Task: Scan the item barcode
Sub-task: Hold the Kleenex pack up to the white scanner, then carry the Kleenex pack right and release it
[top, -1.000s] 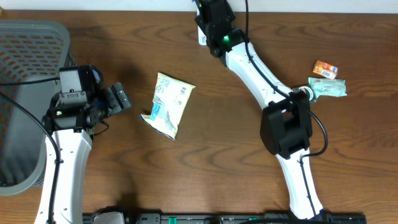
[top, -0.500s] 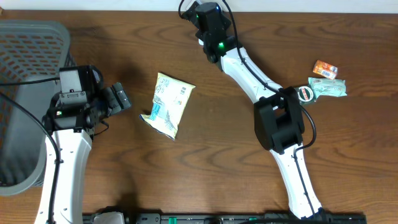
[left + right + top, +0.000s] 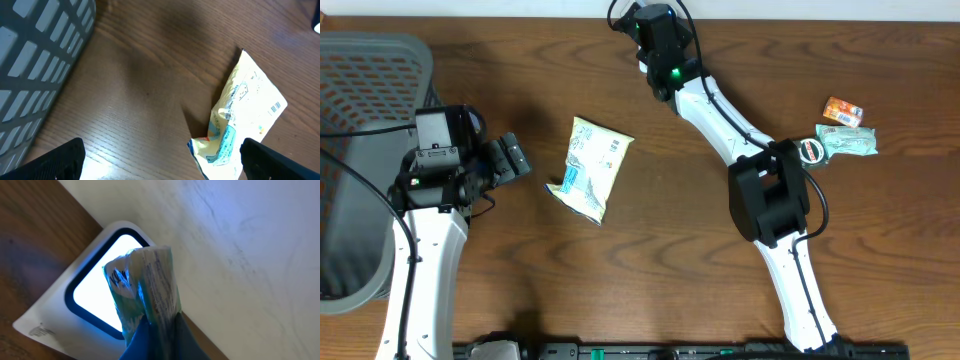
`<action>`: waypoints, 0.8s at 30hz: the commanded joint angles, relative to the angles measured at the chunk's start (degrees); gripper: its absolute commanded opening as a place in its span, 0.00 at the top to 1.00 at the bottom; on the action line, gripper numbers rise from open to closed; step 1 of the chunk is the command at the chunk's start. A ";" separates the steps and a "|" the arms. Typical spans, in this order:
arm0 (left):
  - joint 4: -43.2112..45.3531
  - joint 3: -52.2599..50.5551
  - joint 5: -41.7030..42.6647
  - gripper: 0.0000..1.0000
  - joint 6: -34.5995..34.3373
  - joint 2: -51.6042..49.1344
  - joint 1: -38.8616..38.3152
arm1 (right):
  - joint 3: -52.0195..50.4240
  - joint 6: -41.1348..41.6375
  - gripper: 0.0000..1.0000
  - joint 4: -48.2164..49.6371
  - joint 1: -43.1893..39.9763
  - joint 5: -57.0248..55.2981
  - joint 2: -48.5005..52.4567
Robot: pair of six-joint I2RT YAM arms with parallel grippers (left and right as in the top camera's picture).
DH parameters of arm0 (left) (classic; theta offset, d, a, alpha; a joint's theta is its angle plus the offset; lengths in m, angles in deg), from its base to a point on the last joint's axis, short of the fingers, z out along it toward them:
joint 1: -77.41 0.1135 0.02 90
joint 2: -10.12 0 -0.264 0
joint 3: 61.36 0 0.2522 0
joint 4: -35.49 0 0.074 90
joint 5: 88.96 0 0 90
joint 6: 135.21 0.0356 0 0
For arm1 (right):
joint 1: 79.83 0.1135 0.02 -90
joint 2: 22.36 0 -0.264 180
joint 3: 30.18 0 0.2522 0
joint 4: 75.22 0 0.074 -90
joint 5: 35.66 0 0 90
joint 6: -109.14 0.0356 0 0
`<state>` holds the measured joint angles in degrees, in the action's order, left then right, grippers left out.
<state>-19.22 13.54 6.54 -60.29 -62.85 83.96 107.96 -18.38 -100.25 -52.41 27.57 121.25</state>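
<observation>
Overhead, the left gripper (image 3: 516, 157) stands wide open and empty beside a crinkled yellow-and-white plastic snack bag (image 3: 590, 168), while the white right arm (image 3: 720, 105) reaches the far edge of the brown wooden table (image 3: 670, 250). The left wrist view shows 2 black fingertips (image 3: 65, 160) spread, the bag (image 3: 245, 115) ahead on the right. In the right wrist view the right gripper (image 3: 152, 330) pinches a green-and-white wrapped packet (image 3: 145, 275) before the glowing window of a white plastic scanner (image 3: 50, 312).

White links (image 3: 720, 112), black joints (image 3: 770, 205), black cables (image 3: 826, 212), green light (image 3: 673, 71)
</observation>
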 commanded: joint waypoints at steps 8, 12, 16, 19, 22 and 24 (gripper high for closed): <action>-0.15 0.04 -0.11 0.02 -0.07 -0.13 0.20 | 0.00 10.29 0.99 -6.25 -1.60 4.59 -5.81; -0.15 0.04 -0.11 0.02 -0.07 -0.13 0.20 | 0.00 15.52 0.99 -13.00 -1.64 17.40 -9.60; -0.15 0.04 -0.11 0.02 -0.07 -0.13 0.20 | 0.00 20.50 0.99 -18.53 -1.68 23.80 -13.11; -0.15 0.04 -0.11 0.02 -0.07 -0.13 0.20 | 0.00 24.52 0.99 -23.08 -1.75 26.99 -16.15; -0.15 0.04 -0.11 0.02 -0.07 -0.13 0.20 | 0.00 28.55 0.99 -28.68 -2.19 30.93 -19.65; -0.15 0.04 -0.11 0.02 -0.07 -0.13 0.20 | 0.00 32.24 0.99 -33.40 -2.75 33.05 -22.32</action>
<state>-19.26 13.54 6.52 -60.29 -62.85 83.96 107.70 6.02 -130.63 -53.98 54.41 103.40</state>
